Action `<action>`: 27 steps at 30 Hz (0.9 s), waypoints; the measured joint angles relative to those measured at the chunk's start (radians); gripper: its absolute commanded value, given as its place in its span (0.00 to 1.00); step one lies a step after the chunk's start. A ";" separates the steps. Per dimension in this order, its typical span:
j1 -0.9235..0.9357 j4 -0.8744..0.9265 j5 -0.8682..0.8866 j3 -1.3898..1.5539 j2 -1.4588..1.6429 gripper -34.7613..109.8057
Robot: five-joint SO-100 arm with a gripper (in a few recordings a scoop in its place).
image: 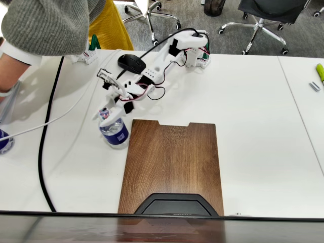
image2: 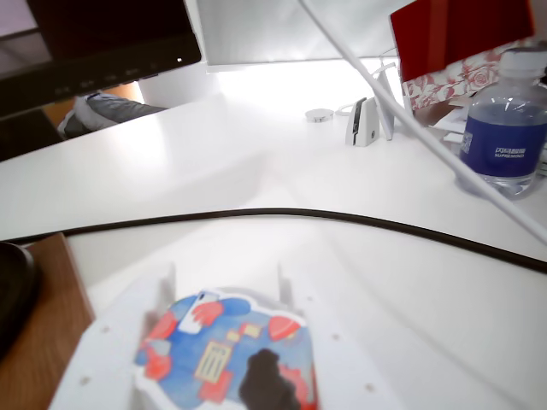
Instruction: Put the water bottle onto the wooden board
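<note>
The water bottle (image: 115, 132), clear with a dark blue label, stands upright on the white table just left of the wooden board (image: 174, 162). My gripper (image: 107, 114) reaches down from the back and sits around the bottle's cap. In the wrist view the cap (image2: 226, 359), with its blue and red marks, fills the space between my white jaws, which press against it on both sides. A corner of the wooden board (image2: 43, 342) shows at the lower left there.
A black cable (image: 45, 152) runs down the table's left side. A black mouse (image: 131, 63) lies behind the arm. A second bottle (image2: 508, 120) stands further left. A person's grey sleeve (image: 45, 23) is at the upper left. A black object (image: 172, 205) covers the board's near end.
</note>
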 measured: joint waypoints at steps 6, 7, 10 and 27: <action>0.000 0.002 -0.005 0.000 0.000 0.24; 0.000 0.009 -0.005 0.000 0.000 0.24; 0.005 0.054 0.011 0.000 0.023 0.24; 0.017 0.360 0.129 0.003 0.393 0.24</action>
